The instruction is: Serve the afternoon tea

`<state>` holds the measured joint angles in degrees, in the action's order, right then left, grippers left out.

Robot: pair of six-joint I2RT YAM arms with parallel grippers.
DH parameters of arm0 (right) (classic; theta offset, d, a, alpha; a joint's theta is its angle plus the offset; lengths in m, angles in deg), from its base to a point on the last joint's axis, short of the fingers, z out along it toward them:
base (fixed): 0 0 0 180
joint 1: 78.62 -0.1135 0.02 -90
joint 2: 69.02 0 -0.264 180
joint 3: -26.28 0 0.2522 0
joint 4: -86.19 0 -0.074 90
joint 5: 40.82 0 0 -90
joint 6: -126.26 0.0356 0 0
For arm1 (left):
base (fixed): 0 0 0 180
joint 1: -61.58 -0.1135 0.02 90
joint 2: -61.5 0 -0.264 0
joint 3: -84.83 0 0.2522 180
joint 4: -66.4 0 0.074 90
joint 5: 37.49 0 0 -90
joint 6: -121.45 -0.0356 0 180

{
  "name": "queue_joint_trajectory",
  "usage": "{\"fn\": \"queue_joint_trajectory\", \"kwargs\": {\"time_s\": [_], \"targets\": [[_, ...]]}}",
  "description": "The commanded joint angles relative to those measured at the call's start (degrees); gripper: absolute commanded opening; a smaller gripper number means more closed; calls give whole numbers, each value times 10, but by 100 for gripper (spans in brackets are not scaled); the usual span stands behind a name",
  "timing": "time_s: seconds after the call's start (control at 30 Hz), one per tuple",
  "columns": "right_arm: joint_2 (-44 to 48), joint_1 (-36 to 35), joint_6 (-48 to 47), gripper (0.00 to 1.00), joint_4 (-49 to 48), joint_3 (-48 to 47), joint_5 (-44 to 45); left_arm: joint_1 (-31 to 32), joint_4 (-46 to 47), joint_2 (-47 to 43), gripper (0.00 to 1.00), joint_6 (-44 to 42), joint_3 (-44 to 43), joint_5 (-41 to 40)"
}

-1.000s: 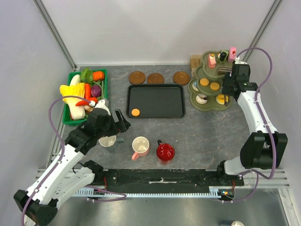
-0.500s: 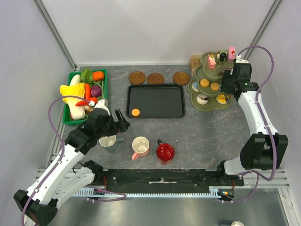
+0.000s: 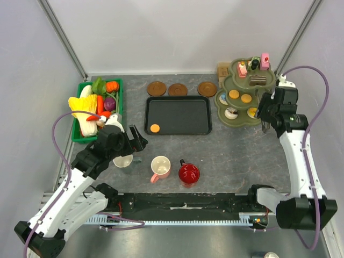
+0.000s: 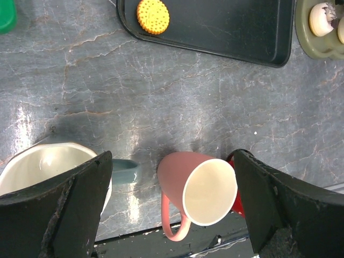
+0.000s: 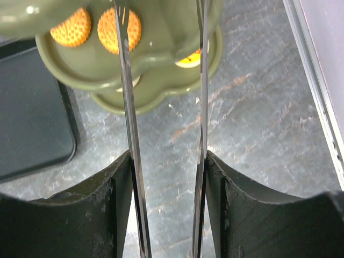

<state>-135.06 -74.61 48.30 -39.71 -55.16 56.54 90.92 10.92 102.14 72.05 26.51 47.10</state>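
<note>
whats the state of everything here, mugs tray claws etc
pink mug: upright, empty
whitish mug: upright, empty
red mug: upright
black tray: one orange biscuit in its near-left corner
tiered stand: loaded with toy cakes
left claw: open, holding nothing
right claw: part open around metal tongs, tong arms apart, nothing between them

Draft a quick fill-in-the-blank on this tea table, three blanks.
The black rectangular tray holds one round orange ___.
Behind it lie ___ round brown discs.
Between the whitish mug and the red mug stands the ___ mug.
Missing: biscuit; three; pink.
</note>
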Motion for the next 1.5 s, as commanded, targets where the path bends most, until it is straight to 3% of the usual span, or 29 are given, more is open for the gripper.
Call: {"fn": "queue_joint_trajectory", "kwargs": {"time_s": [0.0,0.4,0.5,0.73,0.87,1.13,1.33,1.47], "targets": [[78,2,12,59,45,13,-33,-1,2,0,99,3,8,13],[199,2,-13,59,82,52,-233,-2,7,-9,99,10,25,26],[210,1,-21,59,88,59,-269,-2,7,-10,99,12,26,25],[185,-14,-49,58,24,110,-458,-2,17,-10,99,27,36,18],[135,-105,-34,58,-20,94,-412,-2,33,-2,99,34,39,18],[-64,-353,4,57,-53,5,-190,-1,14,13,99,50,-3,-6],[-201,-456,38,57,-91,-67,-126,-2,-60,-13,99,68,-42,-99],[-284,-499,58,57,-88,-130,-77,-2,-69,-26,99,72,-38,-113]]}}
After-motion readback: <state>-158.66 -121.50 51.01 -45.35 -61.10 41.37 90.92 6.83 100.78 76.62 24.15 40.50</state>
